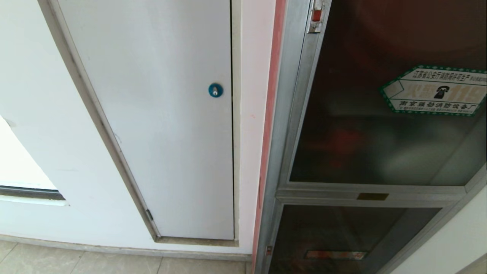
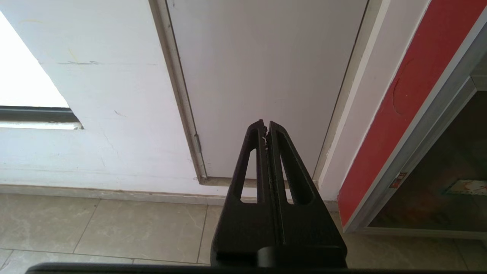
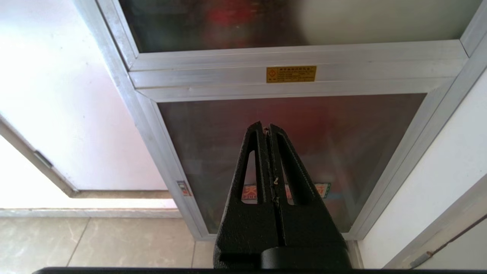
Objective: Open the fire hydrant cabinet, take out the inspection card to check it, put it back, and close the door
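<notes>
The fire hydrant cabinet [image 1: 293, 114] stands at the right, a silver metal frame set in the wall. Its door [image 1: 361, 125], dark tinted glass with a green-edged hexagonal sticker [image 1: 435, 91], is closed; red shapes show dimly behind the glass. A latch [image 1: 315, 15] sits at the frame's upper left. The inspection card is hidden. My right gripper [image 3: 266, 127] is shut and empty, held low before the smaller lower glass panel [image 3: 323, 125]. My left gripper [image 2: 265, 123] is shut and empty, facing the white panel door [image 2: 266, 76]. Neither arm shows in the head view.
A plain white panel door [image 1: 171, 114] with a round blue lock [image 1: 215, 90] fills the wall left of the cabinet. A red strip [image 1: 271, 114] runs beside the frame. Beige floor tiles [image 2: 114, 228] lie below. The lower panel carries a red label strip [image 1: 335, 254].
</notes>
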`<state>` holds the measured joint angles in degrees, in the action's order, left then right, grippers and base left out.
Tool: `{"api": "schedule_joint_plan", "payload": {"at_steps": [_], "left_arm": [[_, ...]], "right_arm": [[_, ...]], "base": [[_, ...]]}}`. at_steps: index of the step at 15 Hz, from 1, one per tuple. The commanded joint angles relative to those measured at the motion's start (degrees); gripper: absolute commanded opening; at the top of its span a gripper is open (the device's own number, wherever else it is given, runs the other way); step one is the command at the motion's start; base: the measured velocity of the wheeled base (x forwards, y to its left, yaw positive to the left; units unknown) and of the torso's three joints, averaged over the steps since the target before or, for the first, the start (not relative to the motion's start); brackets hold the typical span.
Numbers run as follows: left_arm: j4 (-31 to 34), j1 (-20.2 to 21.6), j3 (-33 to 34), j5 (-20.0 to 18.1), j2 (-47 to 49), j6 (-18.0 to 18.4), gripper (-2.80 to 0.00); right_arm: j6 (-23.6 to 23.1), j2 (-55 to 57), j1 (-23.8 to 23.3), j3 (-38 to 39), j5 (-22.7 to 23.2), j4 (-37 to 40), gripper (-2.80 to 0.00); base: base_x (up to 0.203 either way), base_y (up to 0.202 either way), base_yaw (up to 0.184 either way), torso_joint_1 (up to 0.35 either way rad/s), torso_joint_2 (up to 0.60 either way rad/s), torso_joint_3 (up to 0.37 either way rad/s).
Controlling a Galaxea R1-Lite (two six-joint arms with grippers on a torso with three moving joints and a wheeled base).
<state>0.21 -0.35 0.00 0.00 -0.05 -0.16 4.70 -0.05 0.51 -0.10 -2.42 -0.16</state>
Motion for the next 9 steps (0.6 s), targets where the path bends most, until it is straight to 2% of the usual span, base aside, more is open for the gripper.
{"api": "schedule_joint_plan", "payload": {"at_steps": [1,9], "left_arm": [[0.0,0.0,0.1,0.0,0.0,0.0,-2.80],[0.0,0.0,0.1,0.0,0.0,0.0,-2.80]], "right_arm": [[0.7,0.0,0.0,0.0,-0.5,-0.1,-2.80],[0.8,0.0,0.0,0.0,-0.5,0.0,-2.80]], "base": [[0.000,0.000,0.000,0.000,0.00,0.000],[0.000,0.000,0.000,0.000,0.00,0.000]]}}
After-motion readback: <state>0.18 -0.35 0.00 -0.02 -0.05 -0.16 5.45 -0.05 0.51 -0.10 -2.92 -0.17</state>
